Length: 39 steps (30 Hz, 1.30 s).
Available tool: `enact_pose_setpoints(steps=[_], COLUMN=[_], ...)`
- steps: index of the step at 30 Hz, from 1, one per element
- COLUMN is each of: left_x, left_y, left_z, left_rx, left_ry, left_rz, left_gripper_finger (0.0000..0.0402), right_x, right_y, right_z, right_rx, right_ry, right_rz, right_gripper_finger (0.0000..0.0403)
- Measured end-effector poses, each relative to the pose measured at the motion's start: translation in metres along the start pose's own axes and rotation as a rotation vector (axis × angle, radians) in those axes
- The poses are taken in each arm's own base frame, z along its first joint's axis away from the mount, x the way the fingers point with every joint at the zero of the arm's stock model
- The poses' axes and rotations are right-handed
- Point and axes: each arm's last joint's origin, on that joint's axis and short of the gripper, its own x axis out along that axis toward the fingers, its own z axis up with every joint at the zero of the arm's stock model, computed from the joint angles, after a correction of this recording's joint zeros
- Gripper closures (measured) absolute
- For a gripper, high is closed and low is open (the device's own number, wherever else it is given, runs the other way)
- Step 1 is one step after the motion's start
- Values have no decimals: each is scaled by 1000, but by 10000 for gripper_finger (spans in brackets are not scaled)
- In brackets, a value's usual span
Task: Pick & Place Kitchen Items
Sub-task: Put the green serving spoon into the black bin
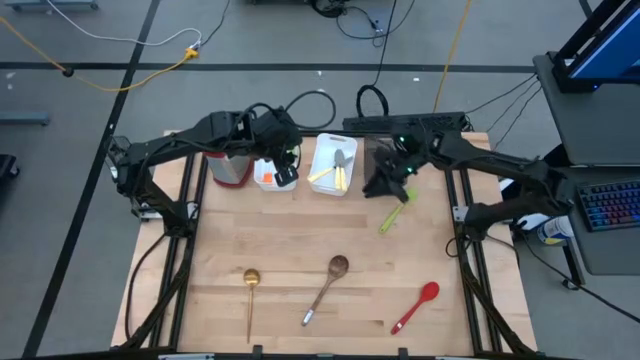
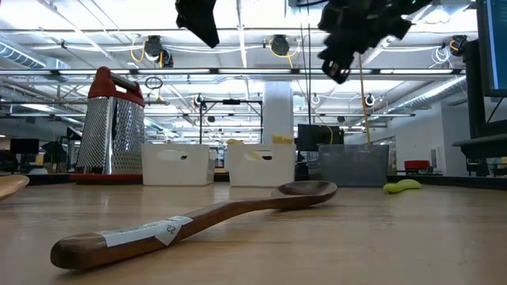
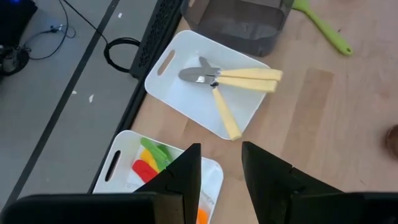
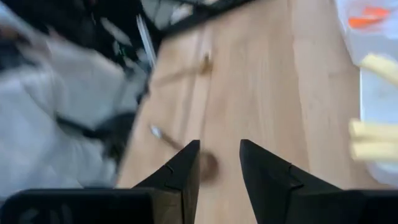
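Observation:
My left gripper [image 1: 285, 168] hovers open and empty above a small white bin [image 3: 118, 163] that holds red, yellow and green pieces [image 3: 151, 160]. Beside it, a white bin [image 1: 333, 165] holds the cream-handled knives [image 3: 239, 79]. My right gripper [image 1: 386, 182] hangs open and empty over the dark grey bin [image 1: 380, 155]. The green spatula [image 1: 393, 216] lies flat on the table in front of that bin. The gold ladle [image 1: 250, 288], the brown wooden spoon [image 1: 325, 287] and the red spoon [image 1: 416, 306] lie flat near the table's front edge.
A red-topped metal grater [image 1: 230, 165] stands left of the small bin. The bins line the table's far edge. Bare wood lies between the bins and the three spoons. A keyboard [image 1: 608, 205] and a monitor stand off the table's right side.

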Motion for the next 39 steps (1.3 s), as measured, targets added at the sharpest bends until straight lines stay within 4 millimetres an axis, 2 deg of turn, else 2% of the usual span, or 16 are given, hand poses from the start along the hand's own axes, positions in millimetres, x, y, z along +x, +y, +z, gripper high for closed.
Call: enact_pose_setpoints(steps=[4,7,10,18,22,25,28,31,39], left_x=[-1,-1,-1,0,15,23,32,41,44], left_y=[-3,-4,-4,-5,-10,-16,-22,-32,-49], left_z=[0,1,1,1,-2,-8,-17,-23,-57], left_rx=[1,0,-10,-5,18,33,36,66,185], left_ry=[-4,-11,-11,-16,-32,-57,-72,-108,-211], left_rz=[-6,-8,-8,-4,-9,-19,-37,-54,-152], left_gripper_finger=[282,282,282,282,282,282,282,282,282], right_x=[-4,-5,-3,24,35,42,50,56,65], right_y=[13,17,18,8,8,9,10,11,6], right_z=[-16,-26,-37,-86,-102,-113,-122,-129,-141], right_rx=[-101,-146,-193,-206,-292,-441,-541,-554,-524], right_ry=[144,255,357,484,536,625,642,618,572], right_rz=[-121,-222,-250,-203,-250,-358,-409,-402,-403], right_gripper_finger=[296,298,297,291,293,290,285,279,238])
